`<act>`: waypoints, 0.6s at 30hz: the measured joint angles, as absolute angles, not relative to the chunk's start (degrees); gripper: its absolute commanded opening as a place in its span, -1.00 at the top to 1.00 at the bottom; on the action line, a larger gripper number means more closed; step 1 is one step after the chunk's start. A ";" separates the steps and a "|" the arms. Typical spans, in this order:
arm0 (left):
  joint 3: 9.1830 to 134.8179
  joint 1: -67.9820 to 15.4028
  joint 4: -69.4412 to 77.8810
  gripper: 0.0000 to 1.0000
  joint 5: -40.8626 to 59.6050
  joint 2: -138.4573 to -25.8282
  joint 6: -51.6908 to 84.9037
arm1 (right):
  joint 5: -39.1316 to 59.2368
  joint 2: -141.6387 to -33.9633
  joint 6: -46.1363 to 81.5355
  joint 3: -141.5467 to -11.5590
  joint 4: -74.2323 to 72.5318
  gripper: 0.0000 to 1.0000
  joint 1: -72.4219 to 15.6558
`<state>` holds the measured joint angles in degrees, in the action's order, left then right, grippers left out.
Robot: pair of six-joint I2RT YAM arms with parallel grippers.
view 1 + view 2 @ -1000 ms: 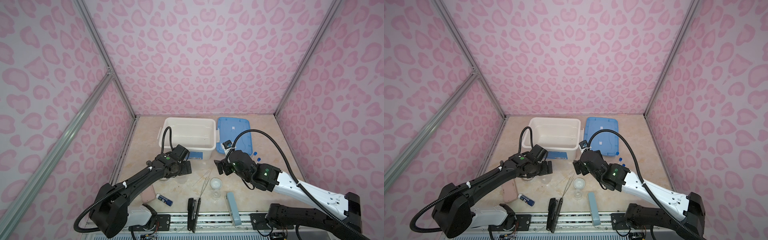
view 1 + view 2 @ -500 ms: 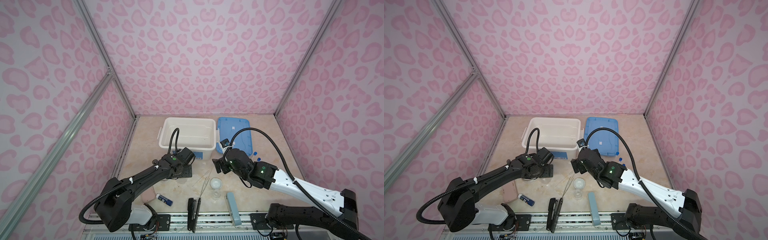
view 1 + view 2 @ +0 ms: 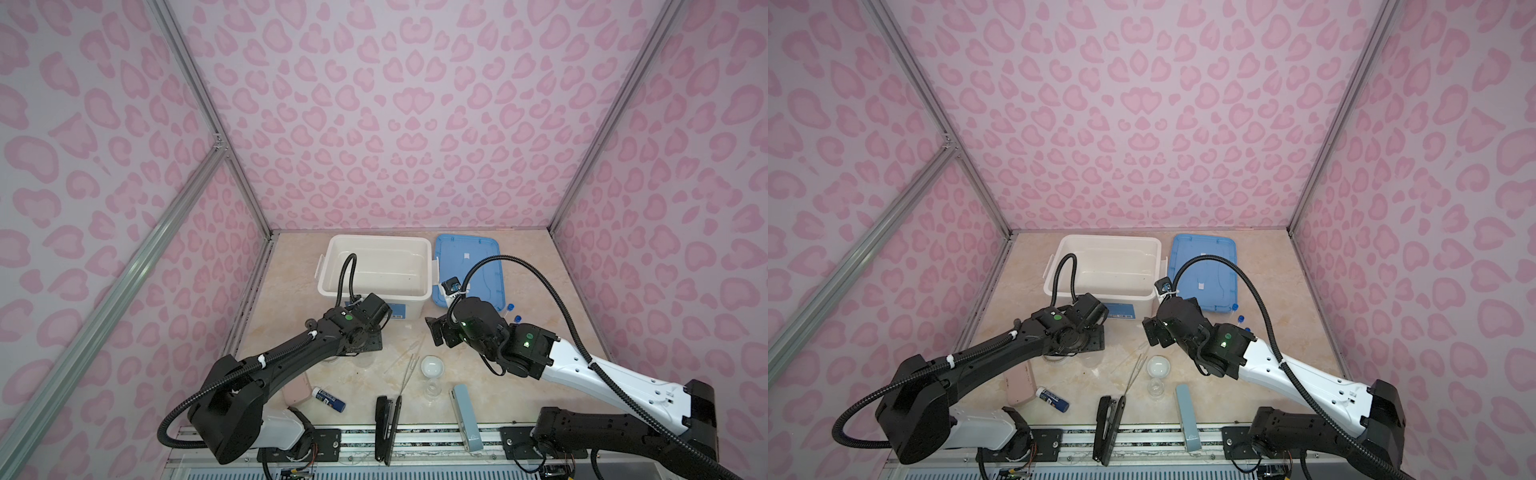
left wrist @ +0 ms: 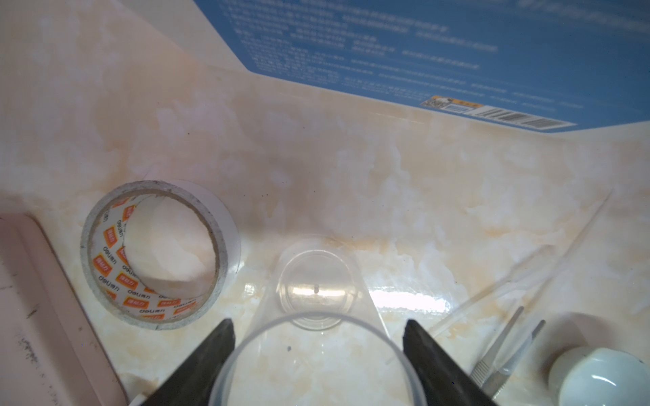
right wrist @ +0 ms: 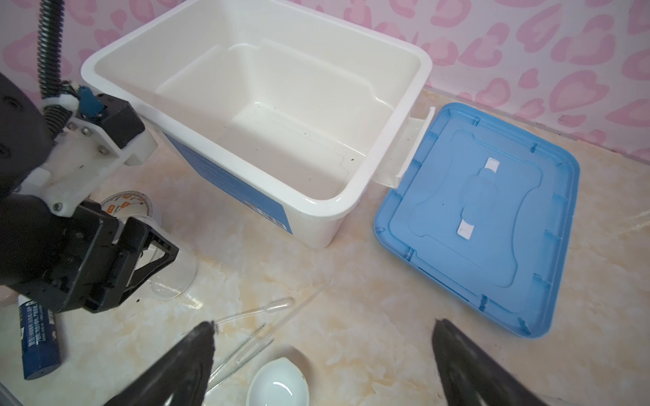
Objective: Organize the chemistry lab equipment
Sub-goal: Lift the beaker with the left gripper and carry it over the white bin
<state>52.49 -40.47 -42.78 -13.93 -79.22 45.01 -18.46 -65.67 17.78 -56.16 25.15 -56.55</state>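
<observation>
Little shift since a second back: left wrist has leaned a touch toward the middle, right gripper has crept nearer the left arm. Nothing on the tabletop has moved.

Left gripper: slants down over the small clear round beaker, one jaw on each side of its rim, mouth toward the wrist camera. Jaws partly drawn in; cannot tell whether the pads press the wall yet or stand just off it. Straddling the round wall across its width looks the surest hold on so slick a piece. Base seems to rest on the tabletop.

Roll of clear tape with orange print sits just beside this gripper, outside the jaws; not lab gear, so likely left alone.

Right gripper: jaws spread wide, empty, hovering. Just below it lie thin clear droppers, thin metal tweezers, a small white ceramic dish. Probably waiting its turn.

Beyond both grippers: white plastic storage bin, open, nothing inside, blue plastic lid flat alongside so pieces can drop straight in; presumably the destination. Sorting barely begun.
</observation>
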 measured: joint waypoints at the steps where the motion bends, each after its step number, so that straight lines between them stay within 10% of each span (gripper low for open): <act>1: 52.49 -40.47 -42.87 -0.47 -13.93 -79.18 45.01 | -18.46 -65.67 17.78 -56.16 25.15 -0.94 -56.55; 18: 63.88 -40.40 -55.51 -0.36 -12.78 -64.36 44.80 | -15.92 -64.95 17.80 -57.98 23.24 -0.94 -56.38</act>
<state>63.88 -40.40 -55.51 -12.78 -64.36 44.80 -15.92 -64.95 17.80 -57.98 23.24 -56.38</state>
